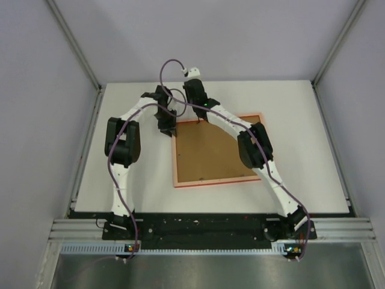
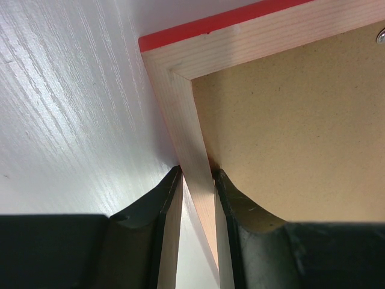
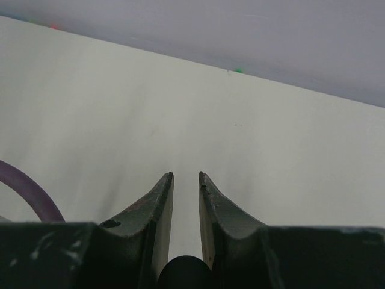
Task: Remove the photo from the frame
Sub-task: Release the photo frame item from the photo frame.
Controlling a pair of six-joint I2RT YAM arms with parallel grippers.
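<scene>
White laminate surface (image 1: 301,120) with a faint wood-grain texture, boxed in by smooth pale lilac walls (image 1: 210,36), ribbed aluminium rails (image 1: 210,227) along the near edge. Lying flat near the middle, a little right of centre and slightly askew: the frame (image 1: 175,162), back side up, a thin rectangle with a pale pinkish-orange rim around a flat, matt brown backing board (image 1: 210,150). Seen close from the left wrist: bare pale wood with fine grain, a mitred joint at the corner, a glossy red strip along the outer edge, grainy fibreboard set inside, and a small shiny metal fastener (image 2: 381,36) at the right border of that view.

Left tool (image 1: 166,127) at the frame's far-left corner, pinching the left rim right beside that corner: one dark moulded finger (image 2: 159,205) on the outer side next to the white surface, the other on the inner side over the board, both touching the wood.

Right tool (image 1: 203,118) at the frame's far edge, just right of the left tool. Black curved fingers (image 3: 157,205) nearly pressed together, a narrow slit between them, a dark, round-ended object held low in it, only white surface and wall beyond.

Purple cable (image 1: 170,60) looping in a rounded arc above both wrists.
</scene>
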